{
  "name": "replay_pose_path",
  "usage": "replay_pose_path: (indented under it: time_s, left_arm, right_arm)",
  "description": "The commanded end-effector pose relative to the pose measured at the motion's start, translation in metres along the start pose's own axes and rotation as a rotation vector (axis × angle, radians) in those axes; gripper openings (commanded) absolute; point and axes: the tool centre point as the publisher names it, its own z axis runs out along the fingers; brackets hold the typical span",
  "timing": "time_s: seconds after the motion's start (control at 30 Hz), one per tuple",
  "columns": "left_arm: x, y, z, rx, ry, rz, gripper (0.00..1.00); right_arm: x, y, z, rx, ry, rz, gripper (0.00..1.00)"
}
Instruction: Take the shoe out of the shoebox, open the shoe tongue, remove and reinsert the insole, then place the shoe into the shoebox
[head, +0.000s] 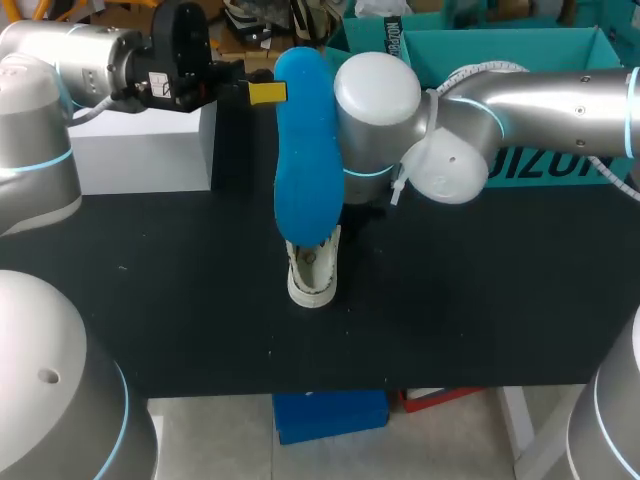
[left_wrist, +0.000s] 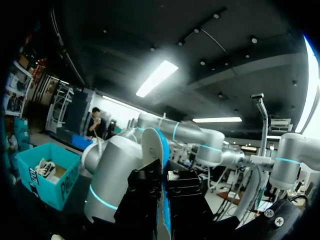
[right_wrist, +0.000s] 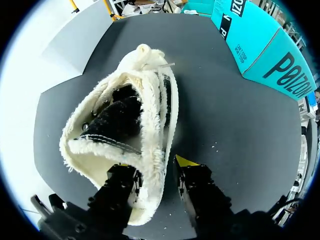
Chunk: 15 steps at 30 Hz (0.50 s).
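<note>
A long blue insole (head: 305, 150) hangs upright over the middle of the table, with my left gripper (head: 265, 93) shut on its upper edge. In the left wrist view the insole's thin edge (left_wrist: 162, 150) runs between the black fingers (left_wrist: 145, 190). Below it a white fleece-lined shoe (head: 313, 272) stands on the black table (head: 480, 300). My right gripper (right_wrist: 155, 172) stands open astride the shoe's (right_wrist: 130, 125) fleecy side wall, one finger inside and the yellow-tipped finger (right_wrist: 186, 162) outside. In the head view the right arm (head: 376, 110) and the insole hide that gripper. The teal shoebox (head: 510, 60) stands at the back right.
A white block (head: 140, 150) sits at the back left of the table, under my left arm. The teal box's wall (right_wrist: 270, 50) lies ahead of the right gripper, beyond the shoe. Bare black tabletop surrounds the shoe on the front and both sides.
</note>
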Motion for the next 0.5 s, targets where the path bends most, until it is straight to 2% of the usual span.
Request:
replay_pose_path:
  time_s: [0.03, 0.23, 0.5]
  left_arm:
    - [0.0, 0.001, 0.001, 0.001, -0.001, 0.002, 0.0]
    - [0.0, 0.001, 0.001, 0.001, -0.001, 0.002, 0.0]
    - [0.0, 0.001, 0.001, 0.001, -0.001, 0.002, 0.0]
  right_arm:
    - [-0.014, -0.003, -0.028, -0.037, 0.013, 0.006, 1.0]
    - [-0.029, 0.0, -0.061, -0.071, 0.052, -0.011, 1.0]
    - [-0.048, -0.002, -0.083, -0.078, 0.225, -0.026, 1.0]
